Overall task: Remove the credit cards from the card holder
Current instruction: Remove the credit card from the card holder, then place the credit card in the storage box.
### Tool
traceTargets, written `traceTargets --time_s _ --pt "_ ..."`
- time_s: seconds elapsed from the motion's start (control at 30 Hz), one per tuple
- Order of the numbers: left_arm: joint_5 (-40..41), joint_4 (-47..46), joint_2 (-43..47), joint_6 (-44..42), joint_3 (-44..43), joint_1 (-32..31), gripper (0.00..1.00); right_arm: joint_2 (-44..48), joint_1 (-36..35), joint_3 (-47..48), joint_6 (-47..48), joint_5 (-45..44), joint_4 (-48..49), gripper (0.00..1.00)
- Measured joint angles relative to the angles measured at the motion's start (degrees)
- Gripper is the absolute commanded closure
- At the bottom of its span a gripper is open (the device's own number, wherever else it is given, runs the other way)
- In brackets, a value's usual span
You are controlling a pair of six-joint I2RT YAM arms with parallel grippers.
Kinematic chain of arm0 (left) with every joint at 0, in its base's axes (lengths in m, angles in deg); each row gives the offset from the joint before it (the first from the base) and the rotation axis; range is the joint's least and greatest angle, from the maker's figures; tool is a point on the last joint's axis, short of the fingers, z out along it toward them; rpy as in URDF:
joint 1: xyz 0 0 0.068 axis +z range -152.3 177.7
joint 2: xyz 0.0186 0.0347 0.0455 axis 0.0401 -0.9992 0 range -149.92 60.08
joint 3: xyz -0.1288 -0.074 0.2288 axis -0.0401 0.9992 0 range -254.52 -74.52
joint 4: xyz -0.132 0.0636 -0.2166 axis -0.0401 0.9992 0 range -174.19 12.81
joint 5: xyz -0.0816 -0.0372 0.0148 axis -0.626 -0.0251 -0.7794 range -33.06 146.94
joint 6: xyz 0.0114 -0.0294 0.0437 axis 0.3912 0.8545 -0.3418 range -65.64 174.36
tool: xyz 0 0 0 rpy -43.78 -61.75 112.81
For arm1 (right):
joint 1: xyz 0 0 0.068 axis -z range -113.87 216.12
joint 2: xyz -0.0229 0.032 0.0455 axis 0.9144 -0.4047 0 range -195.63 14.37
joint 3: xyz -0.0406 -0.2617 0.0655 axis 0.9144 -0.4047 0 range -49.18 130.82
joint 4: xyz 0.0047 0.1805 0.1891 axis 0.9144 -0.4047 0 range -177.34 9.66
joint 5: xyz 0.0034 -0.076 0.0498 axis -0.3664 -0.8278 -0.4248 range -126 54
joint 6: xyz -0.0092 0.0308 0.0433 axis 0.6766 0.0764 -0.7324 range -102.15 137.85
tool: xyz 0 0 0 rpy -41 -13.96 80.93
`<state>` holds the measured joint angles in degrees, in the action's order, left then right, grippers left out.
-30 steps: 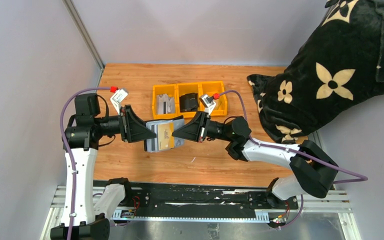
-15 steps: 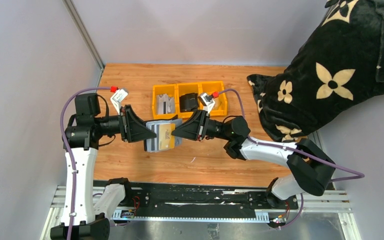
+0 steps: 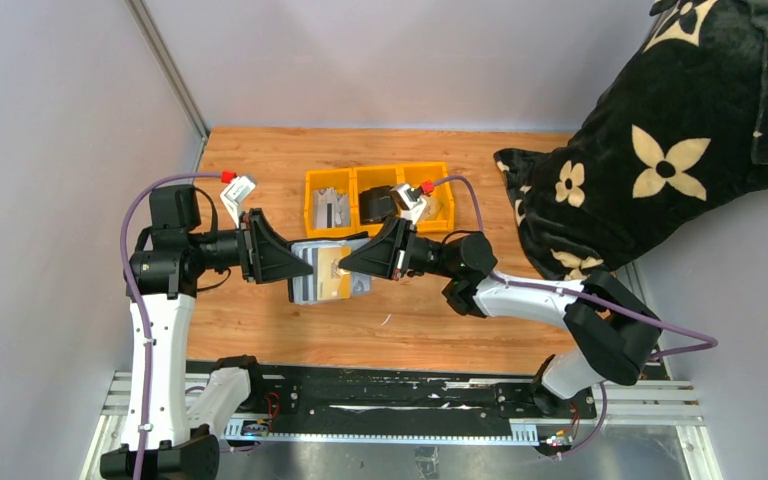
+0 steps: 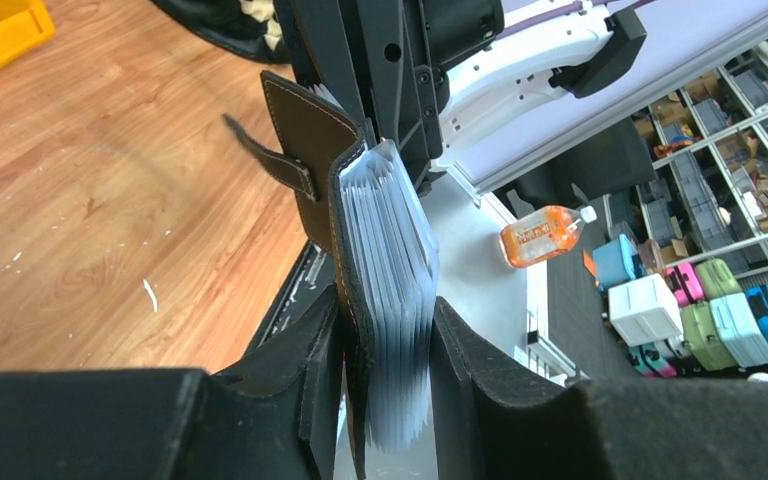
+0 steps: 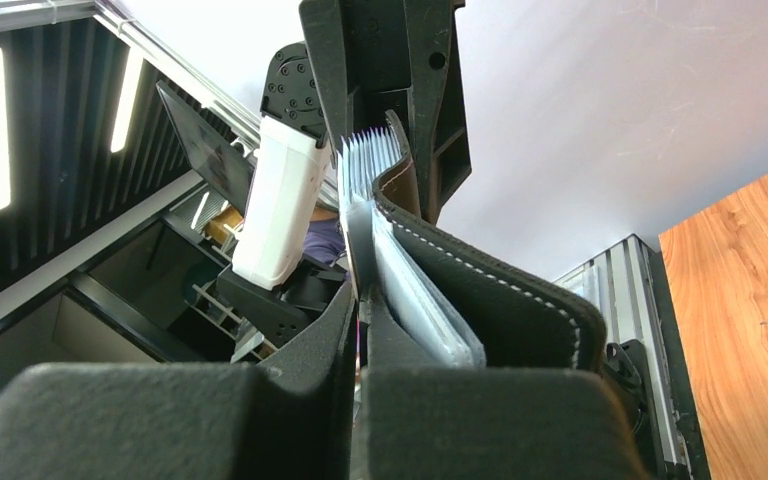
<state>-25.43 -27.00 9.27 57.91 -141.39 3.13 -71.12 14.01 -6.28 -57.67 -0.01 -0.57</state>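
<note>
The black card holder [image 3: 318,275] hangs open above the table between both arms, and my left gripper [image 3: 295,270] is shut on it. In the left wrist view its fingers clamp the dark cover [image 4: 310,140] and the fanned clear sleeves [image 4: 390,250]. A tan-gold credit card [image 3: 332,266] shows in the open side. My right gripper [image 3: 345,268] comes in from the right. Its jaws [image 5: 358,330] are pressed together on a thin card edge beside the sleeves [image 5: 420,300].
A yellow three-compartment tray [image 3: 380,168] sits behind the arms, with a grey card [image 3: 334,210] in its left compartment and a black item [image 3: 378,205] in the middle one. A big black floral cushion [image 3: 660,150] fills the right side. Walls close the left and back.
My right gripper has slid a little to the left, further onto the open holder. The left arm and the holder have stayed put.
</note>
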Motion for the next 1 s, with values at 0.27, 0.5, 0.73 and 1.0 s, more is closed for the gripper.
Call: traceTargets --time_s 0.27,0.5,0.73,1.0 --pt "-0.13 -0.02 -0.11 0.07 -0.37 -0.04 0.89 5.25 3.04 -3.45 1.05 0.79 -2.78 1.00" --pt "-0.55 -0.07 -0.13 0.04 -0.70 -0.04 0.90 13.11 10.58 -4.72 4.37 4.37 -12.04 1.00" --pt "1.16 -0.04 0.04 -0.31 -0.70 -0.04 0.90 21.94 25.27 7.19 26.16 -0.33 -53.57 1.00" --pt "6.88 -0.02 1.18 -1.11 -0.70 -0.04 0.91 8.39 33.42 20.63 44.57 -13.60 -78.66 1.00"
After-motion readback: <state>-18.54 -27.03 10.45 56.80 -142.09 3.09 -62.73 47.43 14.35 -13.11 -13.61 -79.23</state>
